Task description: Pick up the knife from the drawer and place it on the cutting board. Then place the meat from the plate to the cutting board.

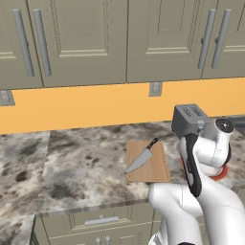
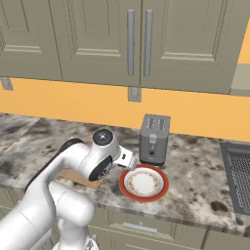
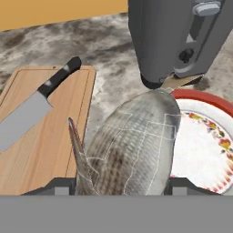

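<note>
Gripper (image 3: 120, 189) clamped on scaly grey fish-shaped meat (image 3: 132, 145), steel knife (image 1: 141, 157) on wooden cutting board (image 1: 155, 167), red-rimmed plate (image 2: 144, 184).

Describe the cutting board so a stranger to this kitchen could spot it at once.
Start at the grey toaster on the marble counter. To its left, near the counter's front edge, lies the cutting board, a thin light-brown wooden rectangle. It alone carries the knife with the black handle, unlike the red-rimmed plate on its other side.

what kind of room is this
A rendered kitchen, by the look of it: a toaster on a marbled stone counter, cabinets above, and a knife lying on a cutting board.
</note>
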Motion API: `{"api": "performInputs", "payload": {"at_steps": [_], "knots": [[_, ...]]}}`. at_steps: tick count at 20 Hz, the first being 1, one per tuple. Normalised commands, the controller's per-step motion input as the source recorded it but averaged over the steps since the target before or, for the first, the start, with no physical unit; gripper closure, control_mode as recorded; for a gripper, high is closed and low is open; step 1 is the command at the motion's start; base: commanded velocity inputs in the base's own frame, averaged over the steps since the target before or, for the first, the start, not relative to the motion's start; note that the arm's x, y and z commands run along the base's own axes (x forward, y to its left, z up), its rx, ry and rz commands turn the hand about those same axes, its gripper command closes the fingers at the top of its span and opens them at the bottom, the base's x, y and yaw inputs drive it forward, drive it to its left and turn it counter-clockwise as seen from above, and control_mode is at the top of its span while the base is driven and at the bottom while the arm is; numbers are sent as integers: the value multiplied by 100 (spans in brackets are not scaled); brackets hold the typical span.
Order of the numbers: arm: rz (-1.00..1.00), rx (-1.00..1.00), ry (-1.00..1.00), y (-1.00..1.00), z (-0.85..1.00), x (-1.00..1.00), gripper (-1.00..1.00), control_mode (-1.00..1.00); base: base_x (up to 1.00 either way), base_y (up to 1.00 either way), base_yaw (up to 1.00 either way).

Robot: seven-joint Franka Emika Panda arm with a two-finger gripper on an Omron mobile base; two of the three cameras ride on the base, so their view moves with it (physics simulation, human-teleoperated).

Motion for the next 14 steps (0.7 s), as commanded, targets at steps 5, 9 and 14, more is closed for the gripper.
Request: {"api": "performInputs", "payload": {"at_steps": [5,9,14], "knots": [[2,0,1,59,3,0,100,-100,0,0,0],[2,0,1,46,0,0,100,-100,0,0,0],[3,0,0,32,0,0,100,-100,0,0,0]]}}
